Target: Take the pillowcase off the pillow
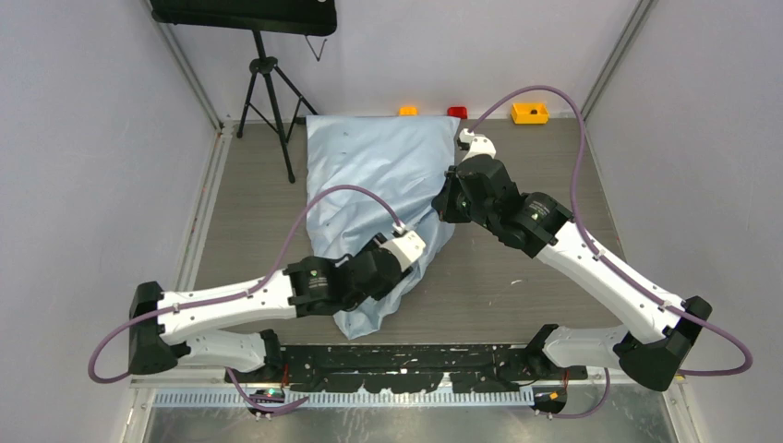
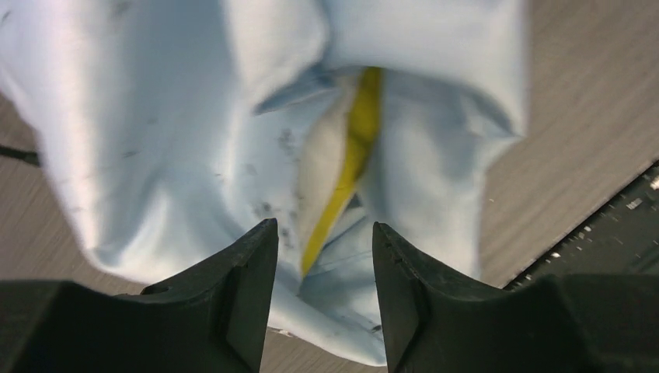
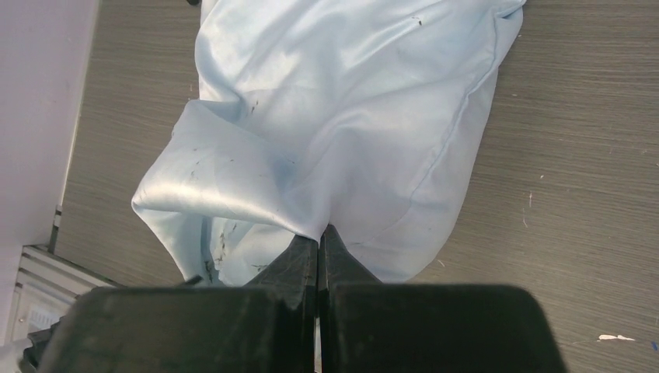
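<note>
1. Pillowcase (image 1: 369,175) lies rumpled on the table (image 1: 536,277), stretching from the far edge toward the arms' bases; both arms reach over it.
2. Left wrist view: the left gripper (image 2: 325,227) holds its jaws apart at the sack's mouth, where the pillow (image 2: 353,155) shows a yellow band and white padding.
3. Right wrist view: the right gripper (image 3: 319,231) is closed tight, its tips pinching a raised fold of the pillowcase above the table.
</note>
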{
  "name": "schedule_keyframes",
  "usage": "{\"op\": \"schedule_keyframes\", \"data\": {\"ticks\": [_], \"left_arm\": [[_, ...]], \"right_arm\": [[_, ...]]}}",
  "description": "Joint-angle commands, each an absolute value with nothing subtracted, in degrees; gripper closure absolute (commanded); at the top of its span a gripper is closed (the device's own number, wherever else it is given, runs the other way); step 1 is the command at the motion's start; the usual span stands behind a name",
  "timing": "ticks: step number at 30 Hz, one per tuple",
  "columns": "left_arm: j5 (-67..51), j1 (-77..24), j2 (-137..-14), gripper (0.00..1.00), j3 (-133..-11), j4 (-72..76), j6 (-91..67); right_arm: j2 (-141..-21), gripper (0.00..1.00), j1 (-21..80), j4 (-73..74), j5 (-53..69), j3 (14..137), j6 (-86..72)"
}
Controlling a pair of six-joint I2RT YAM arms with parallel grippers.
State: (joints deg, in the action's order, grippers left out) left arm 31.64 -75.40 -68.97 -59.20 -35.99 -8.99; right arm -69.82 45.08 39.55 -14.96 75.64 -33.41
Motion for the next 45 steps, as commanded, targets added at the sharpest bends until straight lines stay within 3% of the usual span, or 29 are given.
{"op": "schedule_keyframes", "data": {"ticks": [1,11,15,18,21,26,30,34,40,42,43,45], "left_arm": [[29.5,-71.2,-63.2,0.50,-57.6,-31.8,-9.5],[16.6,-70.1,-70.1,0.69,-59.6,-36.7,-8.8],[18.3,-69.4,-71.3,0.70,-59.1,-35.6,-8.5],[23.0,-68.1,-73.6,0.77,-60.1,-35.6,-9.5],[27.0,-66.8,-76.3,0.70,-61.4,-35.3,-9.5],[32.9,-66.4,-81.4,0.49,-65.1,-36.4,-8.6],[38.4,-66.4,-83.2,0.44,-67.5,-37.7,-9.2],[35.6,-66.4,-80.7,0.37,-64.6,-33.1,-6.2],[32.4,-64.5,-84.4,0.37,-64.0,-34.3,-6.6],[31.5,-63.2,-85.3,0.43,-63.7,-33.8,-7.6],[31.5,-62.5,-85.8,0.53,-63.6,-33.7,-8.2],[31.5,-61.5,-86.3,0.83,-64.2,-34.0,-9.1]], "right_arm": [[-66.9,1.00,44.5,36.7,-14.9,78.3,-34.9],[-67.3,1.00,44.1,36.6,-14.6,78.2,-35.5],[-67.2,1.00,44.0,36.7,-14.3,78.0,-35.9],[-67.0,1.00,44.0,36.6,-14.3,77.8,-36.1],[-67.1,1.00,43.9,36.7,-14.2,77.8,-36.3],[-66.8,1.00,43.9,36.7,-13.8,77.8,-36.6],[-66.4,1.00,43.9,36.9,-13.9,77.6,-36.7],[-66.2,1.00,43.7,37.5,-14.1,77.5,-36.5],[-65.1,0.99,43.5,37.6,-14.0,76.8,-36.6],[-64.7,0.99,43.5,37.7,-13.9,76.0,-36.6],[-64.5,0.99,43.4,38.0,-14.1,75.4,-36.7],[-63.9,0.99,43.3,38.4,-15.2,73.7,-36.6]]}}
